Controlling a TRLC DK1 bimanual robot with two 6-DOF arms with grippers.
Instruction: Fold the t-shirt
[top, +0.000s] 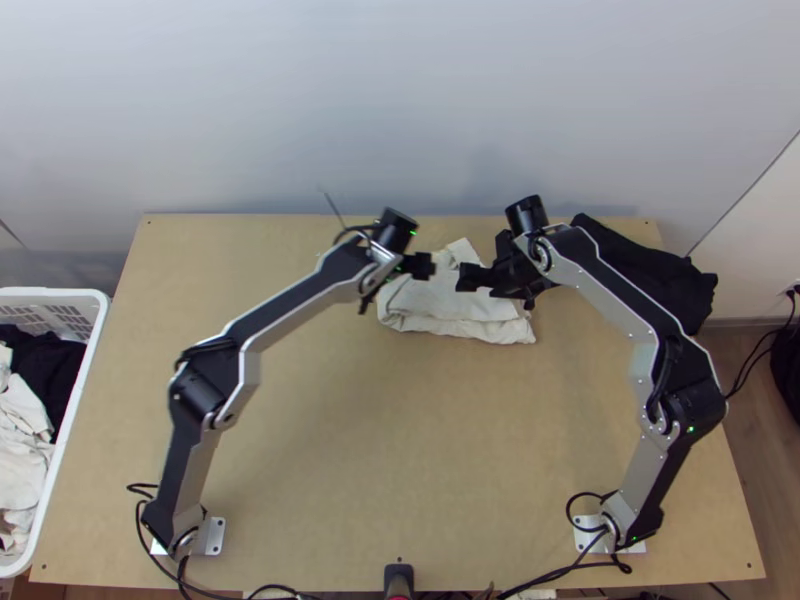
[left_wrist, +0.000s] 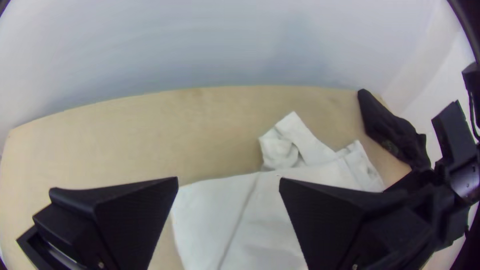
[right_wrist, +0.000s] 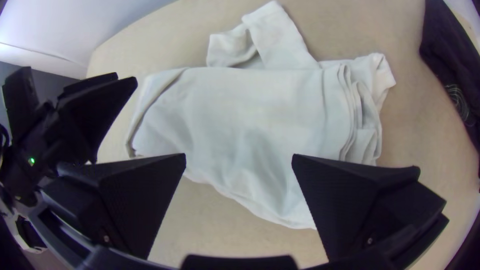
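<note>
White t-shirt, partly folded, at the table's 12 o'clock side; left gripper and right gripper both gape over it. Loose end toward 12 o'clock is best tucked flat first.

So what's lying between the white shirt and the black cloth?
Just bare wooden table between the white shirt and the black cloth, as the right wrist view shows. In the top view, the right arm spans above that stretch.
</note>
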